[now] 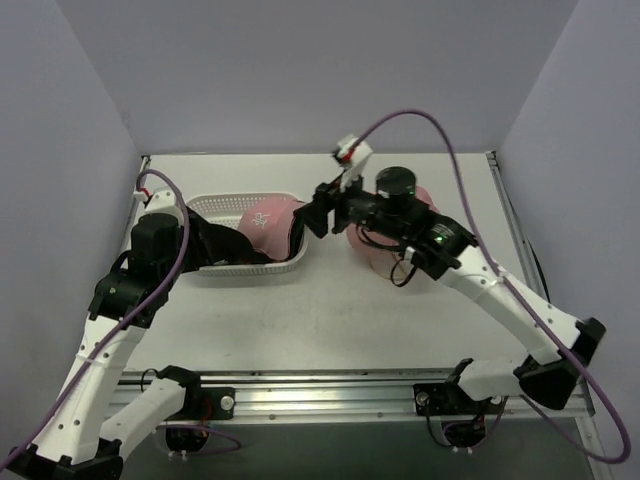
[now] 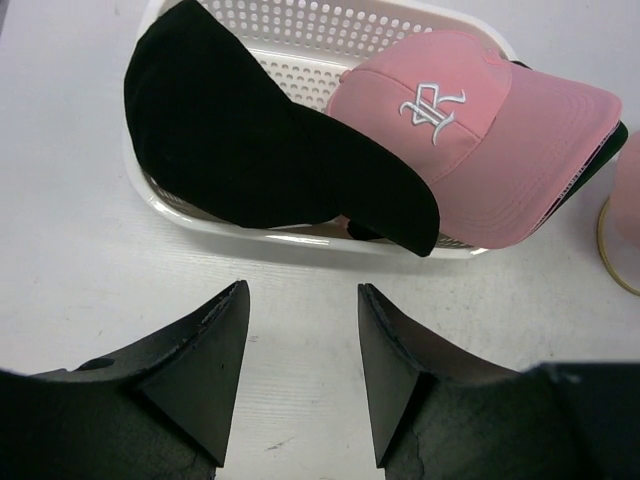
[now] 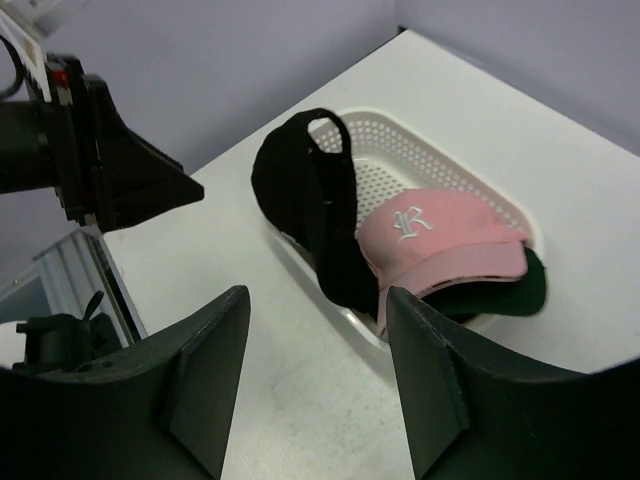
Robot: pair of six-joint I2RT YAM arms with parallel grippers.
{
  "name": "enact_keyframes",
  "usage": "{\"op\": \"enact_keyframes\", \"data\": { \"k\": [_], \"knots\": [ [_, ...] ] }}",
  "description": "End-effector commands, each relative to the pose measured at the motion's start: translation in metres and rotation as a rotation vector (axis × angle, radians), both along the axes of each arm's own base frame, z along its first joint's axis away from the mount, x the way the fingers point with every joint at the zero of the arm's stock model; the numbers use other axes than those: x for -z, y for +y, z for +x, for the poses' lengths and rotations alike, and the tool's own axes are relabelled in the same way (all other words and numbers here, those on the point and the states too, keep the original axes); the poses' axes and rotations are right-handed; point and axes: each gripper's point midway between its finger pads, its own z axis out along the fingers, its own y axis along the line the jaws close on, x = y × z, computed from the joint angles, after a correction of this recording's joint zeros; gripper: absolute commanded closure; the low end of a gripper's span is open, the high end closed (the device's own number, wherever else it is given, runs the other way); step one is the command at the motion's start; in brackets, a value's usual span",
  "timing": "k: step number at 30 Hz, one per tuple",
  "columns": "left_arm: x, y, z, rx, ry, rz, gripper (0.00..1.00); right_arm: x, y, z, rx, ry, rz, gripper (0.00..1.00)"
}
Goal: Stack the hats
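Just ahead of the left end effector [image 2: 302, 292], spread and empty, the white basket [image 2: 330, 45] holds a black cap [image 2: 230, 140] draped over its rim and a pink cap [image 2: 480, 130] atop a dark cap [image 3: 532, 288]. The right end effector [image 3: 317, 300] faces it, likewise released.

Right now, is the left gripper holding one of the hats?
No, the left gripper is open and empty over the table, short of the basket holding the black hat and pink hat.

The white table [image 1: 330, 320] carries a perforated basket [image 1: 255, 270] and a gold wire stand [image 2: 602, 238].
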Motion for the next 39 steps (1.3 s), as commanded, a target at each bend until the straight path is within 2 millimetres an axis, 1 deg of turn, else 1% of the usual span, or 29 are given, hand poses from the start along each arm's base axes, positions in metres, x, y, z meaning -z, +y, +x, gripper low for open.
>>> {"op": "enact_keyframes", "data": {
  "k": [1, 2, 3, 4, 5, 6, 7, 8, 9, 11, 12, 14, 15, 20, 21, 23, 24, 26, 27, 29, 30, 31, 36, 37, 39],
  "knots": [
    [-0.007, 0.008, 0.002, -0.037, -0.038, 0.006, 0.44, 0.033, 0.044, 0.007, -0.027, -0.019, -0.161, 0.46],
    [-0.01, 0.01, 0.0, -0.043, -0.051, 0.002, 0.44, 0.038, 0.054, 0.008, -0.046, -0.023, -0.186, 0.45],
    [-0.011, 0.012, -0.001, -0.046, -0.056, 0.004, 0.44, 0.058, 0.068, 0.012, -0.06, 0.004, -0.227, 0.44],
    [-0.012, 0.013, -0.002, -0.053, -0.06, 0.003, 0.44, 0.053, 0.078, 0.011, -0.08, -0.005, -0.22, 0.43],
    [-0.015, 0.014, -0.004, -0.055, -0.071, -0.002, 0.44, 0.06, 0.085, 0.012, -0.09, 0.0, -0.237, 0.42],
    [-0.014, 0.017, -0.006, -0.065, -0.072, 0.002, 0.43, 0.075, 0.092, 0.017, -0.093, 0.021, -0.265, 0.41],
    [-0.014, 0.017, -0.006, -0.067, -0.075, 0.0, 0.44, 0.074, 0.097, 0.017, -0.104, 0.019, -0.262, 0.41],
    [-0.015, 0.018, -0.008, -0.068, -0.079, -0.003, 0.43, 0.079, 0.099, 0.019, -0.106, 0.022, -0.267, 0.4],
    [-0.015, 0.016, -0.008, -0.063, -0.082, -0.011, 0.43, 0.088, 0.105, 0.02, -0.116, 0.031, -0.275, 0.4],
    [-0.013, 0.016, -0.01, -0.062, -0.083, -0.016, 0.43, 0.097, 0.111, 0.019, -0.139, 0.043, -0.281, 0.39],
    [-0.012, 0.016, -0.011, -0.062, -0.083, -0.018, 0.43, 0.108, 0.115, 0.022, -0.143, 0.055, -0.294, 0.39],
    [-0.008, 0.014, -0.012, -0.053, -0.078, -0.023, 0.43, 0.118, 0.12, 0.022, -0.16, 0.069, -0.303, 0.38],
    [-0.008, 0.014, -0.012, -0.05, -0.079, -0.025, 0.43, 0.129, 0.124, 0.024, -0.17, 0.079, -0.315, 0.38],
    [-0.009, 0.011, -0.013, -0.036, -0.084, -0.036, 0.43, 0.152, 0.14, 0.028, -0.202, 0.105, -0.316, 0.38],
    [-0.009, 0.011, -0.012, -0.034, -0.085, -0.035, 0.43, 0.16, 0.145, 0.03, -0.209, 0.112, -0.322, 0.38],
    [-0.009, 0.01, -0.013, -0.03, -0.087, -0.039, 0.43, 0.169, 0.15, 0.029, -0.222, 0.126, -0.324, 0.38],
    [-0.009, 0.01, -0.013, -0.03, -0.087, -0.039, 0.43, 0.177, 0.154, 0.03, -0.231, 0.138, -0.324, 0.39],
    [-0.01, 0.01, -0.013, -0.031, -0.092, -0.039, 0.43, 0.183, 0.158, 0.03, -0.241, 0.15, -0.315, 0.4],
    [-0.009, 0.01, -0.014, -0.028, -0.09, -0.04, 0.43, 0.19, 0.161, 0.028, -0.254, 0.161, -0.319, 0.41],
    [-0.01, 0.01, -0.014, -0.028, -0.094, -0.042, 0.43, 0.188, 0.167, 0.031, -0.254, 0.148, -0.291, 0.48],
    [-0.009, 0.011, -0.015, -0.029, -0.092, -0.04, 0.43, 0.192, 0.168, 0.033, -0.254, 0.151, -0.292, 0.51],
    [-0.01, 0.01, -0.015, -0.028, -0.096, -0.042, 0.43, 0.192, 0.17, 0.033, -0.257, 0.152, -0.288, 0.58],
    [-0.009, 0.01, -0.016, -0.024, -0.094, -0.044, 0.43, 0.193, 0.176, 0.03, -0.285, 0.157, -0.265, 0.69],
    [-0.009, 0.009, -0.016, -0.022, -0.093, -0.047, 0.43, 0.194, 0.178, 0.029, -0.29, 0.158, -0.263, 0.75],
    [-0.01, 0.009, -0.016, -0.02, -0.094, -0.05, 0.43, 0.196, 0.179, 0.03, -0.298, 0.161, -0.258, 0.82]
  ]
}}
